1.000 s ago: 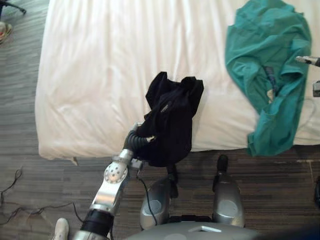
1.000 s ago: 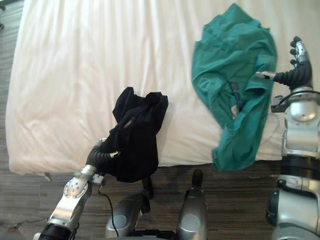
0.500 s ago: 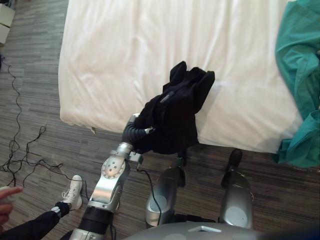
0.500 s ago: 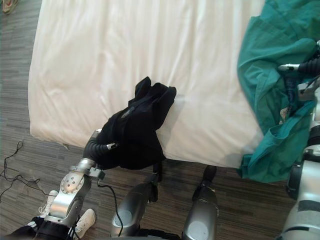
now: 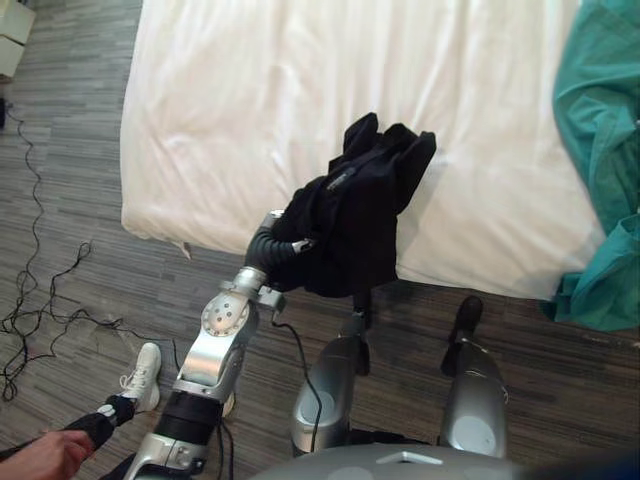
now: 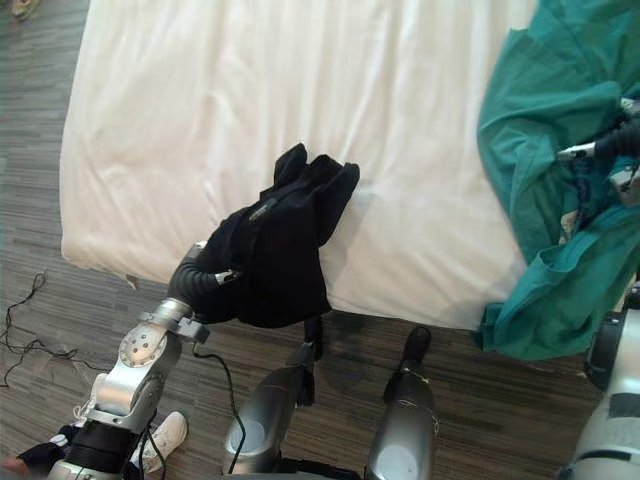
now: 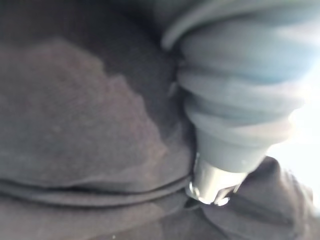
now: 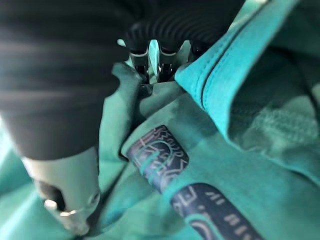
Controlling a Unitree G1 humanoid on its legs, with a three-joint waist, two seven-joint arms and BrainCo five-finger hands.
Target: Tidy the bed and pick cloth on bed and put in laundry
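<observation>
Because the bed (image 5: 250,120) carries both garments at its near edge, the main hazard is cloth sliding to the floor (image 5: 60,200). The teal cloth (image 6: 560,90) lies on the bed's right side with its lower part hanging over the edge; a pull from one corner could drag the whole piece off or ruck the white sheet beneath it. The black cloth (image 5: 355,230) is bunched at the left robot hand (image 5: 266,250) at the near edge, its upper part resting on the sheet and its lower part hanging past the mattress. The fingers of the left robot hand are buried in the fabric, so whether they are clamped on it cannot be told; if the hold is only a drape, a quick swing toward the laundry would probably shed the garment. The right robot hand (image 6: 600,150) sits in the teal cloth with its fingers spread among the folds, and it is not gripping the cloth yet. A person's hand (image 5: 45,460) is low beside the left arm; a wide swing risks contact.
</observation>
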